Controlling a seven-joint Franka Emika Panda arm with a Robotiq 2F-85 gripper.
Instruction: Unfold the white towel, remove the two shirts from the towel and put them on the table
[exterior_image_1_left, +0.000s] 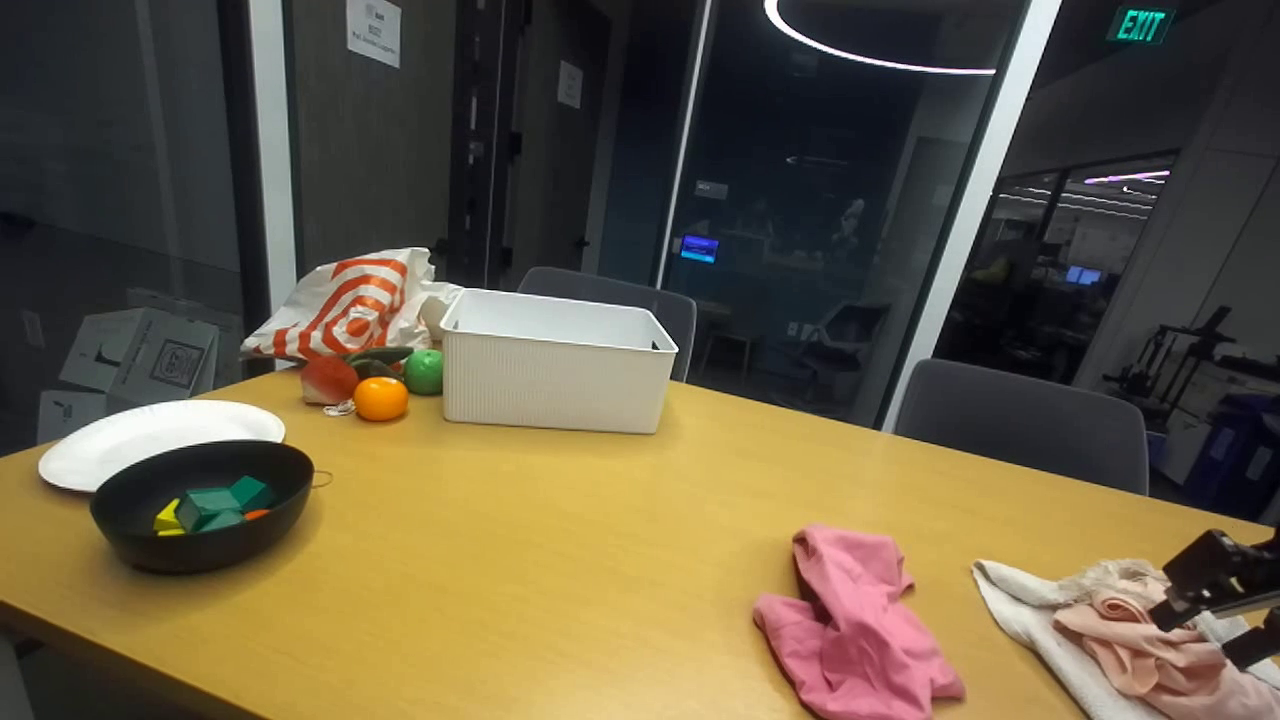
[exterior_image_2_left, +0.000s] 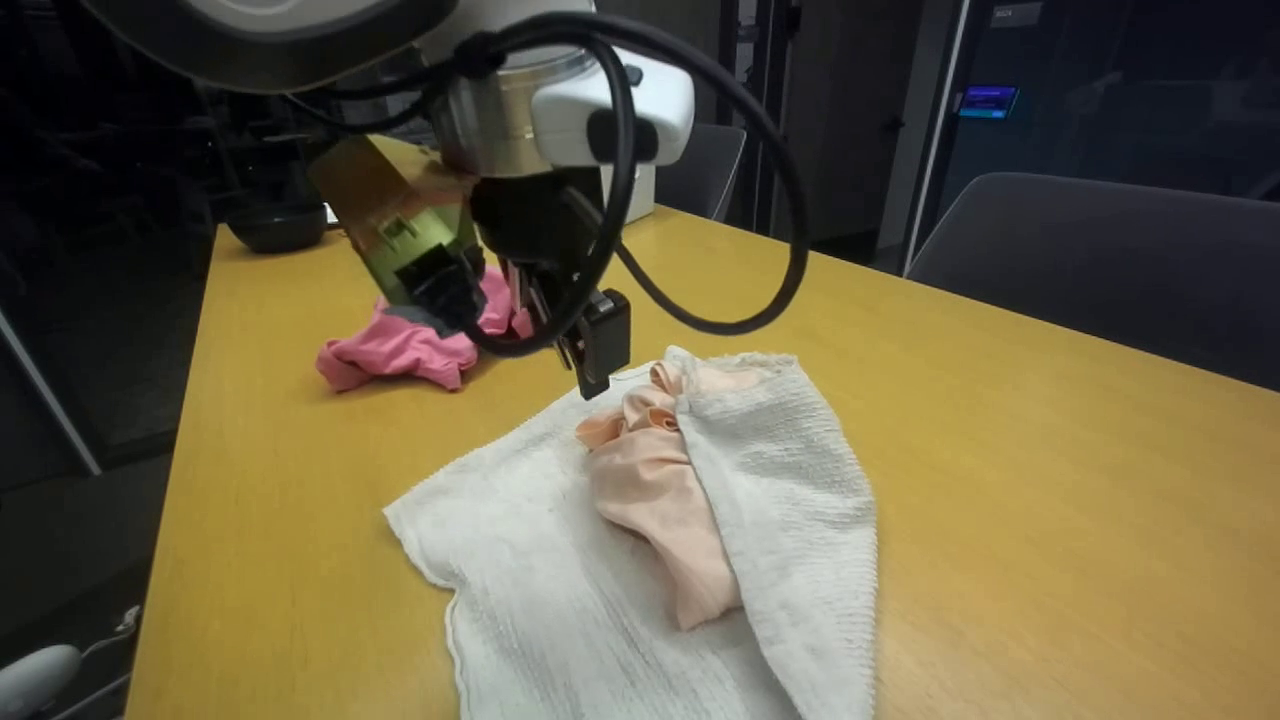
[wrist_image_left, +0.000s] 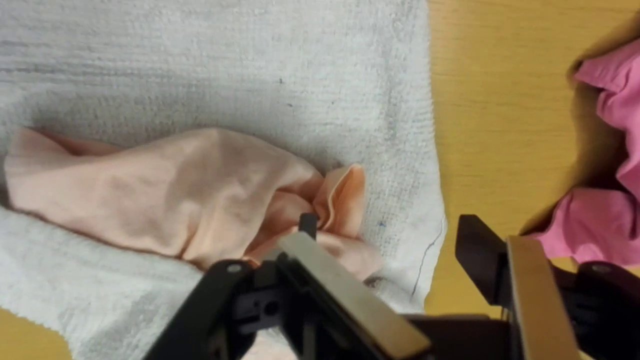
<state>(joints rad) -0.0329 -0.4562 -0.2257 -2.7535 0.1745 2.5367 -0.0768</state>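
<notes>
Tool (wrist_image_left: 391, 227): jaws wide apart, holding nothing.
Peach shirt (exterior_image_2_left: 655, 500): on the white towel (exterior_image_2_left: 540, 560), partly under its fold; likely light and limp.
Raised peach ruffle (wrist_image_left: 345, 202): probably the best hold, pinched clear of the towel.
Pink shirt (exterior_image_1_left: 860, 630): on the worktop (exterior_image_1_left: 600, 540), beside the towel.

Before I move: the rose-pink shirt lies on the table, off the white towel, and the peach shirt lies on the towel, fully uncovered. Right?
One error: the peach shirt isn't fully uncovered. An exterior view shows the white towel folded over part of it. The rest holds.
</notes>
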